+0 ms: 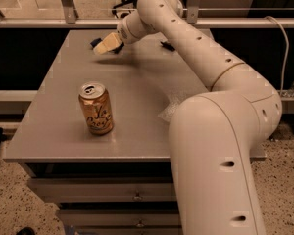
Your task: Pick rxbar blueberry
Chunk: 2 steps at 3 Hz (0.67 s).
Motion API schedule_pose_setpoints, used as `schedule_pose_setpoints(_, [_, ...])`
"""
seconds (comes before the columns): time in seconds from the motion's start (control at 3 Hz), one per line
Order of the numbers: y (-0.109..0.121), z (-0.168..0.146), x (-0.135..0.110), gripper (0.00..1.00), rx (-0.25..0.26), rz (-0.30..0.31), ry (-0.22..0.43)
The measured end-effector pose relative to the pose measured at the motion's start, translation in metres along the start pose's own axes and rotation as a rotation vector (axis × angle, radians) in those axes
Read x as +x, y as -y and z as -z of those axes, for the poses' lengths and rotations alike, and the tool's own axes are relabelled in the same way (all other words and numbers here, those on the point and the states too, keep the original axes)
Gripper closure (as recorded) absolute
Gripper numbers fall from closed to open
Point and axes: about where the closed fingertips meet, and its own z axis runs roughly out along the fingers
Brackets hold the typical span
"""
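The gripper (107,45) hangs just over the rxbar blueberry (94,42) at the table's far corner; I cannot tell its grip

We see a gold drinks can (95,108) standing upright on the near left part of a grey table (137,82), well apart from a small dark bar (167,46) at the far edge. That bar lies right of the gripper (107,44), which hangs over the far left part. Drawers (137,197) sit below the top; a pale cable (284,48) runs down at right
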Motion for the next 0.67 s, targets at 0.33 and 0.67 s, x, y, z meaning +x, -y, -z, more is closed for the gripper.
schedule_pose_setpoints(0.33, [-0.0002,-0.0102,0.0009,0.24,-0.003,-0.004,-0.001])
schedule_pose_setpoints(0.67, [0.0001,-0.0173,0.0072,0.55,-0.001,-0.013,-0.010])
